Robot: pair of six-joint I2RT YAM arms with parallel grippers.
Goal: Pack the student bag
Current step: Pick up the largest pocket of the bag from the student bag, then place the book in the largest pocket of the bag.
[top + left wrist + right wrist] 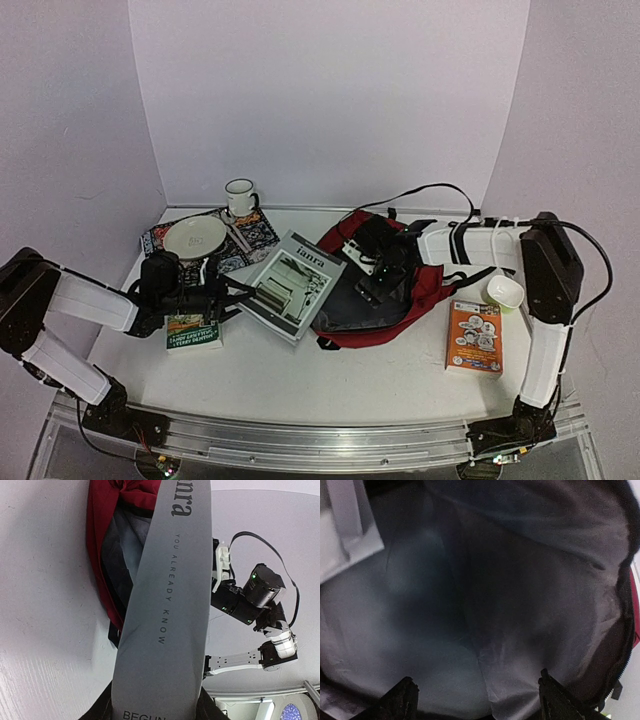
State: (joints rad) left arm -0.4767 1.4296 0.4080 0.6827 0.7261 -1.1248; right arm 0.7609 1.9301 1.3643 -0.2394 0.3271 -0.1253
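My left fingers [102, 711] are clamped on the lower edge of the grey book [165, 605]. The left gripper [155, 702] carries it slanted toward the mouth of the student bag [420, 295]. My right fingers [400, 700] stand wide apart with nothing between them. The right gripper [475, 677] is down inside the bag, facing its grey lining [520, 605].

I judge the step in hand to be loading this book, with one arm seemingly holding the opening from inside while the other brings the book. The next move calls for sliding the book's leading edge over the bag's rim and into the cavity without snagging fabric. The right gripper will need to clear the way, or the two will meet.

Counting outward from my edge:
- Nearest are one green book [193, 333], just by the left gripper, and one orange book [474, 338] on the right.
- The grey one makes three books.
- There is one bag, lying open right of centre.
- One small bowl [503, 292] sits just beside the bag.
- Further back, one plate [195, 237] rests on one patterned mat [258, 230].
- Farthest is one mug [240, 197].
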